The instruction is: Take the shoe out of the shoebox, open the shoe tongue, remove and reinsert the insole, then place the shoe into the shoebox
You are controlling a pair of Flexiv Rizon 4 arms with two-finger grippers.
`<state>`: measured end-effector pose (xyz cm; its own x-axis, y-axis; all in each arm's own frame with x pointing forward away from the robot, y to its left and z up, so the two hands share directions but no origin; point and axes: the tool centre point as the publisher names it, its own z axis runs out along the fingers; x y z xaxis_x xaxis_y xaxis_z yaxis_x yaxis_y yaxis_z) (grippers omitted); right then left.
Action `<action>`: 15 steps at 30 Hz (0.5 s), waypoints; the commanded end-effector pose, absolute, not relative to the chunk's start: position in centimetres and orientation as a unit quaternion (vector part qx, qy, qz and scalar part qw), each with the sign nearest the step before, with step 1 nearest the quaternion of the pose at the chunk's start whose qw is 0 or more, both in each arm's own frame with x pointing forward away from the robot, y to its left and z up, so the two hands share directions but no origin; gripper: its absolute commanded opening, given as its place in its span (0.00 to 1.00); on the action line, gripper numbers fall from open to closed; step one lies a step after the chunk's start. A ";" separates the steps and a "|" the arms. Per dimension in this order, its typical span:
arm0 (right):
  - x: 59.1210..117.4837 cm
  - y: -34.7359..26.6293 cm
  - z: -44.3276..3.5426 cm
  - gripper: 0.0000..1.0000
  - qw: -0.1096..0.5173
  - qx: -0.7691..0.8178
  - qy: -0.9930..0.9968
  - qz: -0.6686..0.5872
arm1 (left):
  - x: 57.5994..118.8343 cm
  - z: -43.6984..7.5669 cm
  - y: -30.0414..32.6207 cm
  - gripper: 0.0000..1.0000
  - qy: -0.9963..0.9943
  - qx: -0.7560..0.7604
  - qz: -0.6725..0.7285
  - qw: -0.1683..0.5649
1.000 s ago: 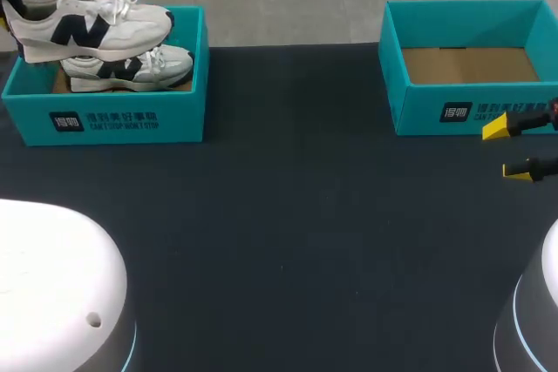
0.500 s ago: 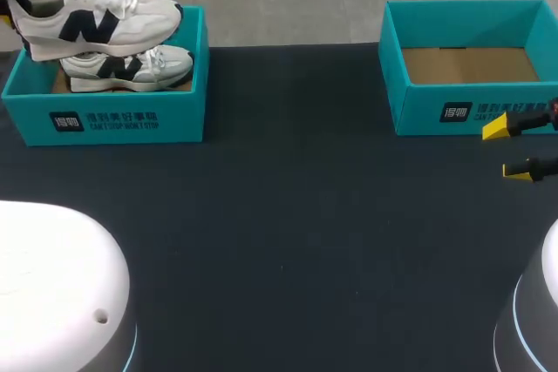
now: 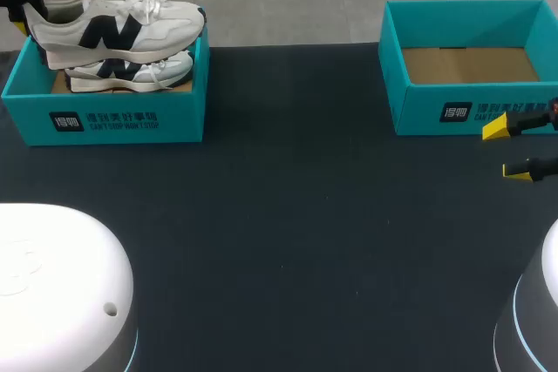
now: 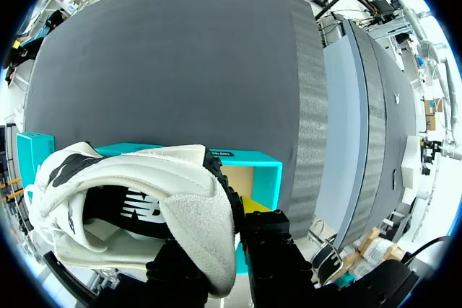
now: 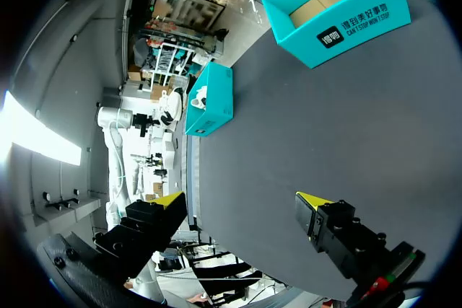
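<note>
A white sneaker with dark side marks [image 3: 113,28] hangs level above the left teal shoebox [image 3: 105,119]. My left gripper [image 3: 24,8] is shut on its heel at the far left. In the left wrist view the padded heel collar [image 4: 198,225] sits pinched in the left gripper [image 4: 213,254], with the box [image 4: 245,167] underneath. A second matching sneaker [image 3: 131,71] lies inside that box. My right gripper [image 3: 507,149] stands open at the right edge, in front of the right shoebox [image 3: 471,115]; between its fingers there is only table [image 5: 242,200].
The right teal shoebox holds nothing but its cardboard floor [image 3: 469,64]. In the right wrist view both boxes show ahead of the open fingers, the right one [image 5: 339,12] nearer and the left one [image 5: 213,99] farther. Dark table cloth [image 3: 288,215] spans the middle.
The left gripper has carried the held sneaker to the right above the left box, so its toe now passes over the box's right wall. The right arm has stayed put.
</note>
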<state>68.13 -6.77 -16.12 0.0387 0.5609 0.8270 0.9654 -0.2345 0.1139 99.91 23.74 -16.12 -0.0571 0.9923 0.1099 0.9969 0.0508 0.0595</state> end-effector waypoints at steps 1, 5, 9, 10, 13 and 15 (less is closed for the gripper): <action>68.0 -6.7 -16.1 1.00 0.250 -0.676 -0.565 -0.401 | 98.2 -15.1 22.5 0.00 -0.719 -0.691 -0.076 0.013; 68.0 -6.7 -16.1 1.00 0.250 -0.676 -0.565 -0.401 | 97.3 -14.7 21.1 0.00 -0.722 -0.687 -0.074 0.017; 68.0 -6.7 -16.1 1.00 0.250 -0.676 -0.565 -0.401 | 96.7 -14.5 20.0 0.00 -0.727 -0.683 -0.073 0.016; 68.0 -6.7 -16.1 1.00 0.250 -0.676 -0.565 -0.401 | 96.5 -14.5 19.7 0.00 -0.728 -0.682 -0.070 0.015; 68.0 -6.7 -16.1 1.00 0.250 -0.676 -0.565 -0.401 | 96.0 -14.5 18.4 0.00 -0.728 -0.681 -0.069 0.017; 68.0 -6.7 -16.1 1.00 0.250 -0.676 -0.565 -0.401 | 95.7 -14.6 17.5 0.00 -0.731 -0.679 -0.067 0.020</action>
<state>68.13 -6.77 -16.12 0.0387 0.5609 0.8270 0.9654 -0.2344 0.1139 96.02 18.36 -14.75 -0.0718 0.9915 0.1082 0.9958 0.0650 0.0646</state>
